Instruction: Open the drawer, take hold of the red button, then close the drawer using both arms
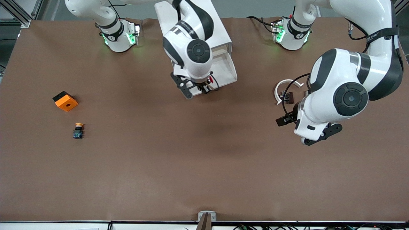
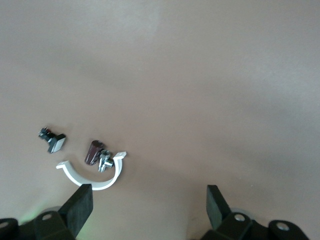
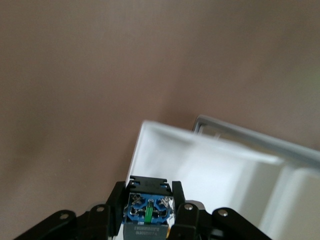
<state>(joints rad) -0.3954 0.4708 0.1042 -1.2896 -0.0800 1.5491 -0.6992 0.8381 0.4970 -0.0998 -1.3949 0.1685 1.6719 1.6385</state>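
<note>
The drawer (image 1: 223,72) stands pulled out of the white cabinet (image 1: 220,35), which sits between the two arm bases. The right gripper (image 1: 204,88) hangs over the drawer's front edge with its fingers clamped on the button (image 3: 147,210), whose blue square base faces the right wrist camera; the drawer's white tray lies just beneath it there. The left gripper (image 2: 147,205) hovers with its fingers spread apart over bare table toward the left arm's end. Just beside it on the table lie a white curved clip (image 1: 284,88) and a small dark part (image 1: 289,97). Toward the right arm's end, well apart from the cabinet, lie an orange cube (image 1: 65,101) and, nearer the front camera, a yellow-capped button (image 1: 78,130). The right gripper obstructs the drawer's front.
</note>
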